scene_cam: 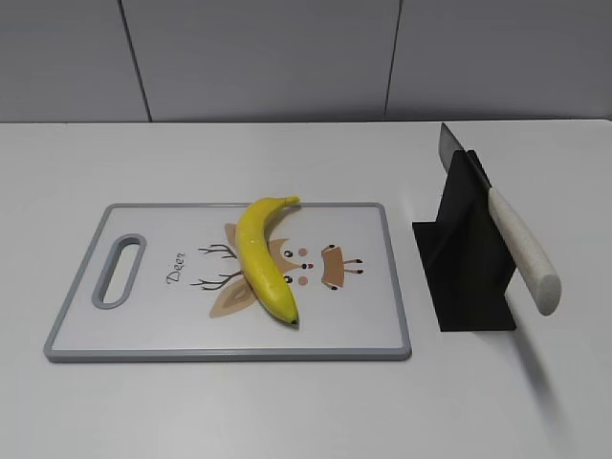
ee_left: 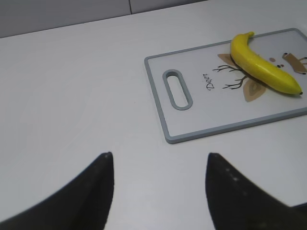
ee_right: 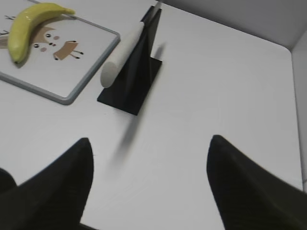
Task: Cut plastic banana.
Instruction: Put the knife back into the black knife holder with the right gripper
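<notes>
Both my grippers are spread apart and empty: left gripper [ee_left: 158,191], right gripper [ee_right: 151,187]. The plastic banana [scene_cam: 265,256] lies on the cutting board [scene_cam: 86,349], ahead and to the right of my left gripper, ahead-left of my right. Its long axis runs diagonally across the board. The knife [ee_right: 123,53] in its black stand [ee_right: 139,72] sits just ahead of my right gripper, so that arm is nearer. The board reads "Deer" [ee_left: 209,81].

Both claws absent from exterior view; knife [scene_cam: 516,244] blade mostly hidden in black stand [scene_cam: 464,258]; cutting board [ee_left: 163,96] cropped at right edge, left wrist view.
</notes>
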Controlling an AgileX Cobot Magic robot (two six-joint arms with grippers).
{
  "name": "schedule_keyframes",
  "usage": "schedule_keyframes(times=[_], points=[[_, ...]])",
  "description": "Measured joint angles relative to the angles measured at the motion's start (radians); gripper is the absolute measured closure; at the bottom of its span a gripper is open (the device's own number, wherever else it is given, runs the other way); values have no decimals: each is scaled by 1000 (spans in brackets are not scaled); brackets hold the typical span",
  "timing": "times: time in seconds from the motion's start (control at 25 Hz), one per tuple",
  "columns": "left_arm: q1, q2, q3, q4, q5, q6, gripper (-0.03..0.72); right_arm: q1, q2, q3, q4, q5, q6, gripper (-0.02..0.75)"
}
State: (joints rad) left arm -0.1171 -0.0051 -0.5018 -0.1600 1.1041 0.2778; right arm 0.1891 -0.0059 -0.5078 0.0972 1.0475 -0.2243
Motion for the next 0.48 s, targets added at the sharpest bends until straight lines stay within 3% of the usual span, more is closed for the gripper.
schedule_keyframes(times=[0.24, 0.48], points=[[0, 0, 0, 0, 0, 0, 98, -133, 0, 0, 0, 0, 0, 167], [0, 0, 0, 0, 0, -2, 98, -164, 0, 0, 0, 0, 0, 167]])
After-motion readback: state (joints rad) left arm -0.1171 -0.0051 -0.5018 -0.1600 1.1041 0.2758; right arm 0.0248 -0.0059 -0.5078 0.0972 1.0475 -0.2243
